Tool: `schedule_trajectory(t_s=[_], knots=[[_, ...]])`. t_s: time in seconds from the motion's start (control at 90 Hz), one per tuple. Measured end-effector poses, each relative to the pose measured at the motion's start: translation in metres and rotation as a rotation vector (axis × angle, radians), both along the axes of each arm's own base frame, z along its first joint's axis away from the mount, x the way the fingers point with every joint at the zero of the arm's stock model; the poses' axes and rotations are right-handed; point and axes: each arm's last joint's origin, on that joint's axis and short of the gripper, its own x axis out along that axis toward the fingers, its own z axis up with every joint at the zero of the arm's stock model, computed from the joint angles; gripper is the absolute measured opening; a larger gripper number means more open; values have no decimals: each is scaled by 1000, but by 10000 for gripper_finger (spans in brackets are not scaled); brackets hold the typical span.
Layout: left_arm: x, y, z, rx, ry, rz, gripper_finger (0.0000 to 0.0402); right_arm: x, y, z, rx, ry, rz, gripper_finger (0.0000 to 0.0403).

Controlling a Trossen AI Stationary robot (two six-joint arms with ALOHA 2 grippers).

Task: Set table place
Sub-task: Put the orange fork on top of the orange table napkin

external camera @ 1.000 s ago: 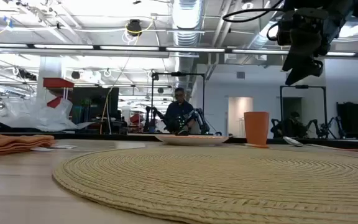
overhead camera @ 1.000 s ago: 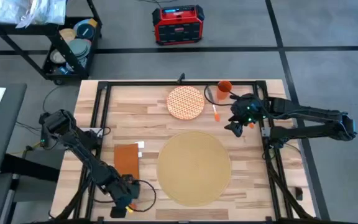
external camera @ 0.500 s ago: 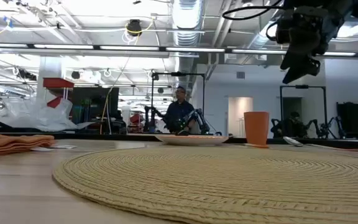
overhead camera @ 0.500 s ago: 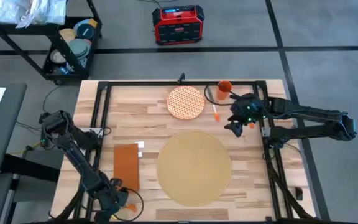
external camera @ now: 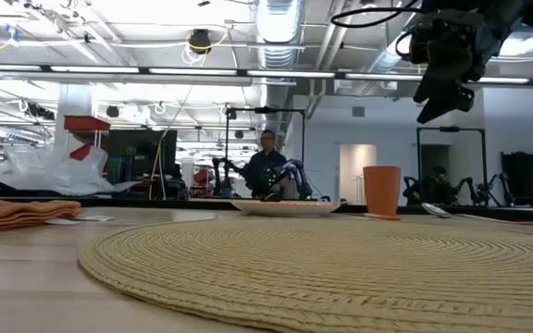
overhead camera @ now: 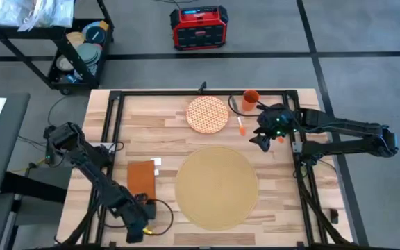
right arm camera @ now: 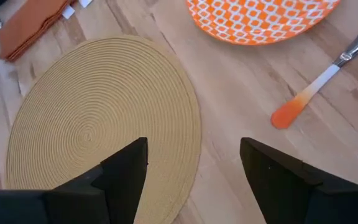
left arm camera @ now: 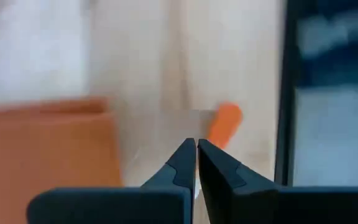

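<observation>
A big round woven placemat (overhead camera: 217, 186) lies flat on the plank table (overhead camera: 169, 135), a little toward the near edge from the middle. Taking the placemat as the centre of a clock in the overhead view, a round orange-and-white patterned plate (overhead camera: 207, 114) sits at about twelve o'clock, close to the mat but not touching it. An orange cup (overhead camera: 251, 97) stands at about one o'clock near the far edge, and a utensil with an orange handle (right arm camera: 289, 110) lies on the wood between the plate and the cup. A rust-orange folded napkin (overhead camera: 142, 179) lies at about nine o'clock, just beside the mat with a strip of bare wood between them. The right gripper (overhead camera: 262, 139) hangs in the air at roughly two o'clock from the mat, above the wood near the utensil; its fingers (right arm camera: 124, 163) are spread wide with nothing between them, and its wrist camera looks down on the mat, the plate and the utensil. The left gripper (overhead camera: 135, 226) is down at about eight o'clock, at the near end of the napkin by the table's front edge; its fingers (left arm camera: 184, 163) are pressed together at the tips with nothing held, pointing toward a small orange-handled object (left arm camera: 223, 124) that lies on the wood next to the napkin.
</observation>
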Motion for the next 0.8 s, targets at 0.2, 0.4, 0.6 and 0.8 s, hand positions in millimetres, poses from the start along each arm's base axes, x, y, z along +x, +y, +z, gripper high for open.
schedule_trajectory(t_s=[0.2,0.4,0.6,0.8], knots=[[1,10,-5,89,24,209,0,0,0,0,52,-8,-36,245],[-13,16,-9,149,185,17,0,0,0,0,29,-5,-7,245],[-20,8,-5,9,300,-66,17,0,1,0,14,-5,13,245],[-31,-3,-12,-93,315,-15,70,0,0,0,13,-9,14,245]])
